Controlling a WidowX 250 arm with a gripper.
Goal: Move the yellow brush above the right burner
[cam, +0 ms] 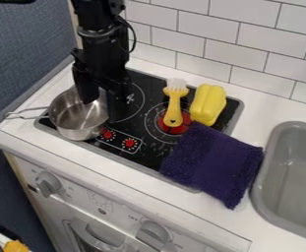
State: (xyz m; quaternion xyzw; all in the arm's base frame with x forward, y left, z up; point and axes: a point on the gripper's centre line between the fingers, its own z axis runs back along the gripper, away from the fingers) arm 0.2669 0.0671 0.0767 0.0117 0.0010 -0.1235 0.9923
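Step in hand, judged from the present layout: either pre-grasp or post-release, undetermined. Yellow brush (174, 106) lies just right of centre in the upper half of the frame, bristles toward the top edge, handle end over the red middle of the right burner (156, 132). If "above" means over the burner, placement looks largely met and the next move would be only to withdraw the arm. If it means further up the frame, beyond the ring, the handle still needs to clear it: shift the gripper (103, 110) rightward, lower it astride the handle, close, lift and set down higher. Gripper state: released, fingers spread with nothing clasped between them; it hangs over the right side of the metal pot (76, 117) at left of frame. Relative to it, the brush is to the right, well apart, no contact. Neighbours noted: lumpy yellow object (208, 104) just right of the brush, purple cloth (214, 162) below it toward lower right. Probable risk: a wide approach could nudge the yellow object, or catch the cloth near the handle end
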